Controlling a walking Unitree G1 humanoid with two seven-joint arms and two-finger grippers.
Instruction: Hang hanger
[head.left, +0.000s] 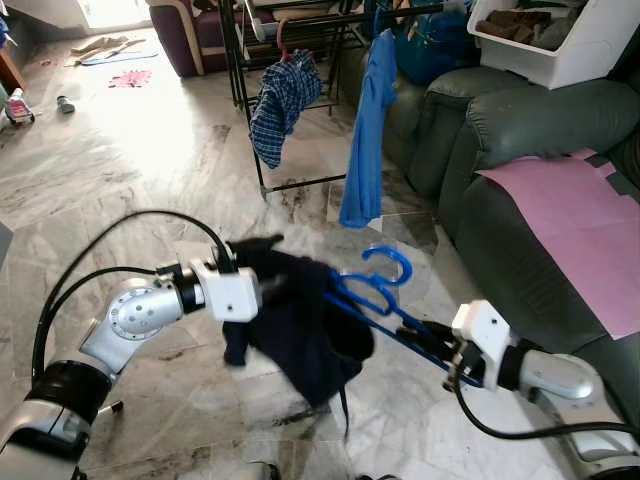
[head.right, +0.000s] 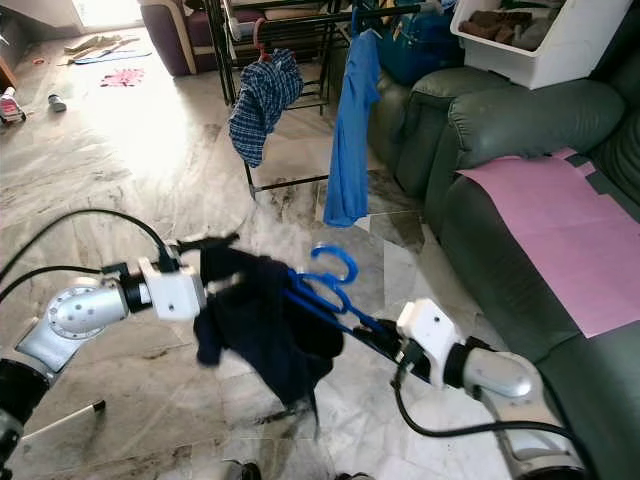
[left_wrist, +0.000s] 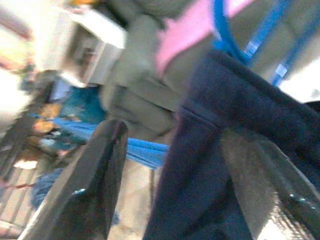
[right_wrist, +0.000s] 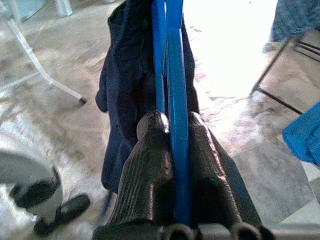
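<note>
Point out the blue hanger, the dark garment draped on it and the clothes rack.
blue hanger (head.left: 392, 262), left eye view, on its hook.
dark garment (head.left: 300, 335), left eye view, middle of the cloth.
clothes rack (head.left: 233, 70), left eye view, on an upright post.

Blue plastic hanger (head.left: 375, 290) w/ dark navy garment (head.left: 300, 325) draped — tilted, above floor.

Marble floor (head.left: 150, 170), pink cloth (head.left: 130, 77) on it, rack feet (head.left: 300, 183)
</note>
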